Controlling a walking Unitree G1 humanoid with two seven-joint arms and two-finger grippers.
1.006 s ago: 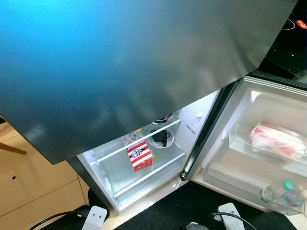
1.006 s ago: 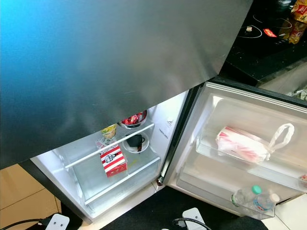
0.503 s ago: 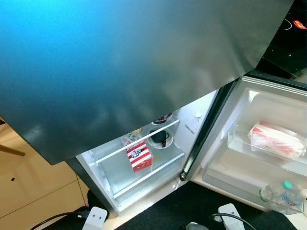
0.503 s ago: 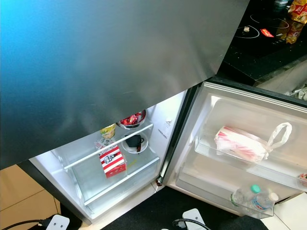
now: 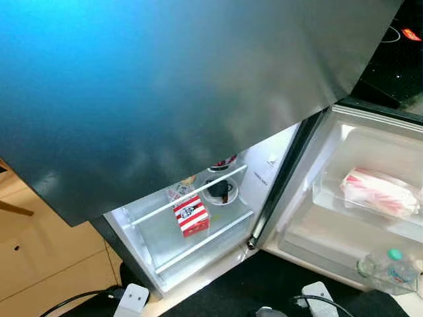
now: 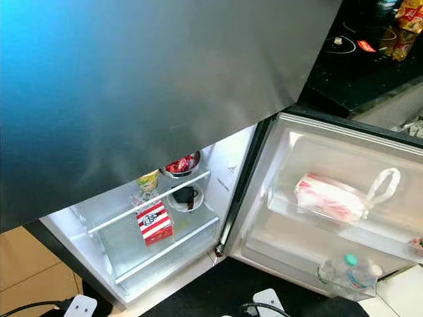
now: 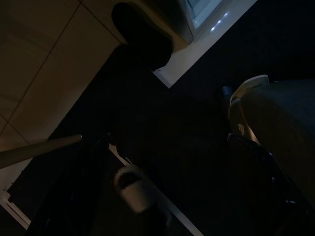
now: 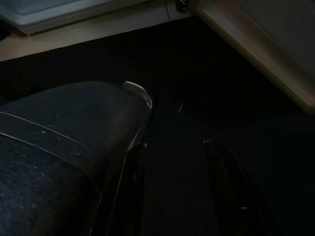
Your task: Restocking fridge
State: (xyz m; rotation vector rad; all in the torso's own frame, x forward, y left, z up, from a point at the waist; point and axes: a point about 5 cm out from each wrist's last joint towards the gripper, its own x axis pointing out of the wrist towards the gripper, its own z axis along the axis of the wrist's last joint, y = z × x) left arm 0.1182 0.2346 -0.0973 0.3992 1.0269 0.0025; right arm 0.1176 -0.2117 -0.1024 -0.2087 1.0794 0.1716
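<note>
The fridge's lower compartment [image 6: 125, 251] stands open and lit. A red-and-white striped box [image 6: 153, 222] sits on its glass shelf. Behind it are a white bowl with a dark item [image 6: 186, 196], a yellow cup [image 6: 149, 180] and a bowl of red things [image 6: 182, 164]. The open door [image 6: 317, 152] holds a red-striped pack in a plastic bag [image 6: 328, 197] and water bottles [image 6: 350, 272] on the lowest shelf. My right gripper [image 8: 174, 145] hangs low over the black mat beside my leg, open and empty. My left arm hangs idle in the dark.
The grey upper fridge door [image 6: 165, 86] fills the top of the eye views. A black mat [image 6: 218, 290] lies before the fridge, with my grippers low over it. A black cooktop [image 6: 370, 53] with snack packs is at the far right. Tile floor [image 5: 39, 264] lies left.
The head camera has drifted slightly. Nothing in the fridge or on its door has moved.
</note>
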